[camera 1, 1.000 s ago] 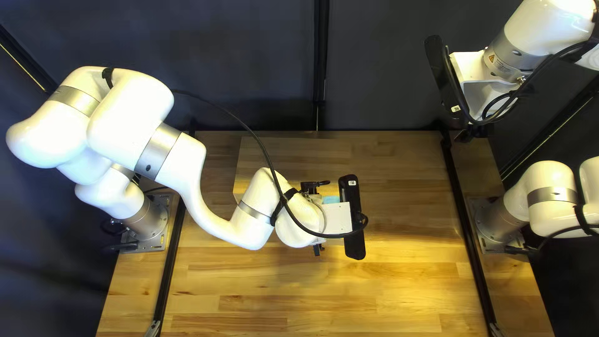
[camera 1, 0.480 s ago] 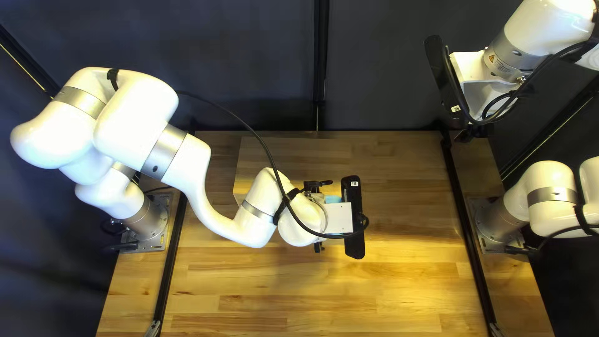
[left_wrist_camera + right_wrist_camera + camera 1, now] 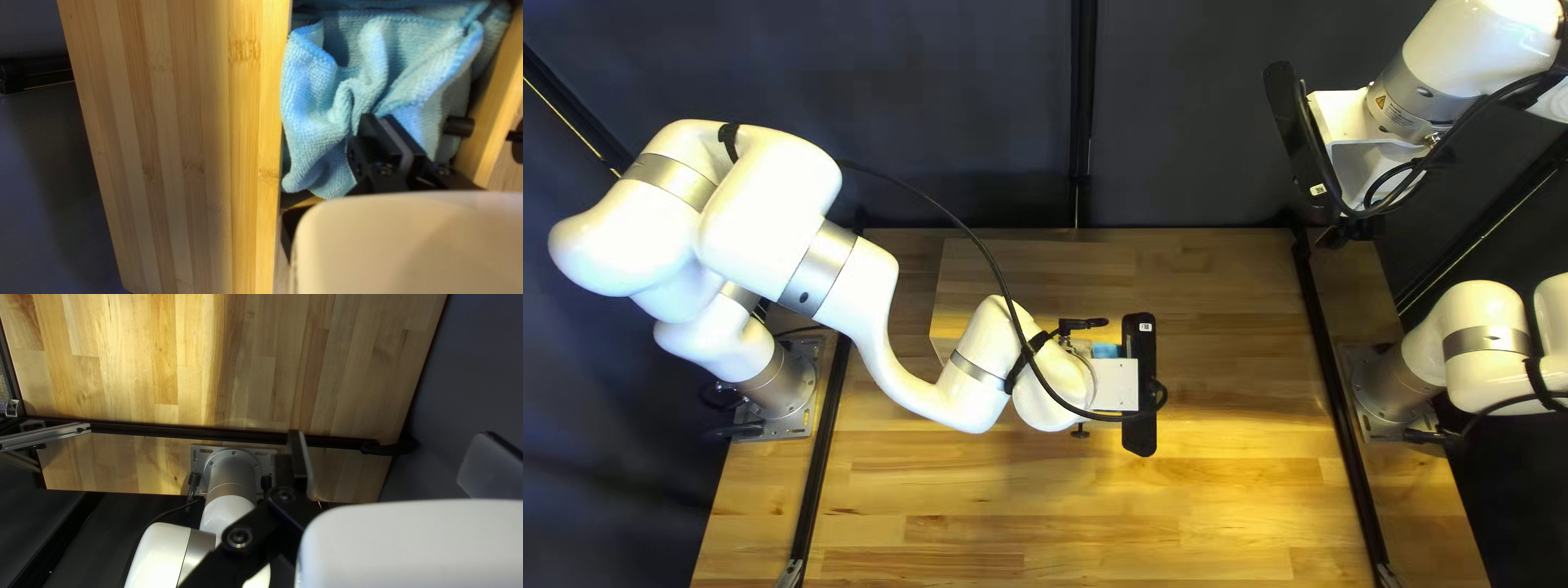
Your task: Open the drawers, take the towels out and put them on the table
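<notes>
Bunching into soft folds, the light-blue towel (image 3: 327, 94) looks finely looped.

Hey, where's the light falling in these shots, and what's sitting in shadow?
Top left view: warm bright patch on the table beside the left arm. Left wrist view: blue towel well lit, shadow in the gaps around it. Right wrist view: a bright band runs across the table.

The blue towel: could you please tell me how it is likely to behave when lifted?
Likely floppy: the blue towel lies in soft folds gathering toward the left claw. Probably light, being thin cloth. Its looped pile looks grippy, though a corner might drag on the wooden panel beside it.
</notes>
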### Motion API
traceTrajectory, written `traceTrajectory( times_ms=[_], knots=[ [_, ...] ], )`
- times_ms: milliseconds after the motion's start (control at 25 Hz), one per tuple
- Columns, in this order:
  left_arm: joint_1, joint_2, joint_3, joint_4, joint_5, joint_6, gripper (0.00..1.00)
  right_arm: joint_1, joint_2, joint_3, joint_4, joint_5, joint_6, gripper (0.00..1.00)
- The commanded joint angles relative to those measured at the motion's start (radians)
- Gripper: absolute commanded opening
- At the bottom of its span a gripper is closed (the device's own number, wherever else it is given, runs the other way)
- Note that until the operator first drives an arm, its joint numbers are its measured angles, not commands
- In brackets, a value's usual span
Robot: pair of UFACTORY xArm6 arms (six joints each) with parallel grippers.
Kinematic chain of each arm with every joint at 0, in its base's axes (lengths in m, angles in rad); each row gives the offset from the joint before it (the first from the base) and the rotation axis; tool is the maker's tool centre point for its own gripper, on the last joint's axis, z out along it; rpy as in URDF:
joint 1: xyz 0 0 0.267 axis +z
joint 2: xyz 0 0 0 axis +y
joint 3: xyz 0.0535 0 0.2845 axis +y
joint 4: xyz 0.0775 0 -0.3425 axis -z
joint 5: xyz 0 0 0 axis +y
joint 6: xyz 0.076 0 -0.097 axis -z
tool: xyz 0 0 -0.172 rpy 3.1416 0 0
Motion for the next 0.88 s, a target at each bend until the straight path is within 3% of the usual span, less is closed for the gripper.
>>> traceTrajectory(
  times_ms=[40, 240, 280, 320, 880],
  knots=[
    [-0.008, -0.012, 0.002, -0.003, 0.014, 0.017, 0.0, 0.0, 0.0, 0.0, 0.0, 0.0, 0.0, 1.0],
    [-0.022, -0.011, -0.009, -0.001, 0.027, 0.028, 0.0, 0.0, 0.0, 0.0, 0.0, 0.0, 0.0, 1.0],
    [-0.021, -0.01, -0.009, -0.001, 0.025, 0.024, 0.22, 0.0, 0.0, 0.0, 0.0, 0.0, 0.0, 1.0],
    [-0.021, -0.006, -0.01, -0.001, 0.018, 0.013, 1.0, 0.0, 0.0, 0.0, 0.0, 0.0, 0.0, 1.0],
    [0.003, 0.025, 0.015, 0.067, -0.103, -0.098, 1.0, 0.0, 0.0, 0.0, 0.0, 0.0, 0.0, 1.0]
  ],
)
